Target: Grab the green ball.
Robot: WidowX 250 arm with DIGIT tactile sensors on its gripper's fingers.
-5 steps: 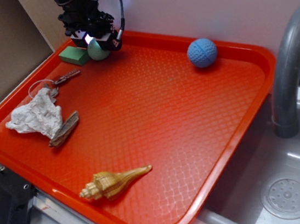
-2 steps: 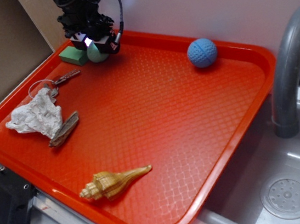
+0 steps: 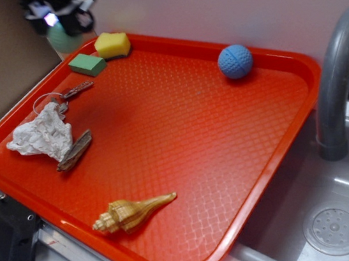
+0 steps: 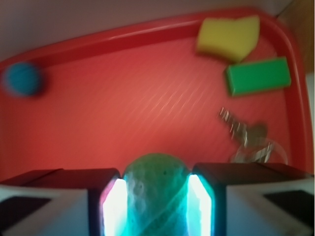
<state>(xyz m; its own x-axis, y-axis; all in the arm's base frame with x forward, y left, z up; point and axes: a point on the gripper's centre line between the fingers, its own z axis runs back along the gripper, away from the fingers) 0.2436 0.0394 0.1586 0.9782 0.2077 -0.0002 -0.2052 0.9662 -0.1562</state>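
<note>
The green ball (image 3: 63, 38) hangs in the air above the tray's far left corner, blurred with motion. My gripper (image 3: 59, 24) is shut on it at the top left of the exterior view. In the wrist view the dimpled mint ball (image 4: 155, 194) fills the gap between my two glowing fingers (image 4: 112, 206), pressed on both sides, and my gripper (image 4: 155, 206) is well above the red tray (image 4: 123, 113).
On the tray (image 3: 245, 179) lie a yellow sponge (image 3: 112, 44), a flat green block (image 3: 86, 64), keys on a ring (image 3: 67, 95), a crumpled white rag (image 3: 41, 136), a wood piece (image 3: 74, 150), a seashell (image 3: 131, 213) and a blue ball (image 3: 235, 61). A grey faucet (image 3: 335, 77) and sink (image 3: 335, 228) sit right.
My gripper has risen off the tray and moved left with the green ball held in it. The yellow sponge behind its former spot now shows.
</note>
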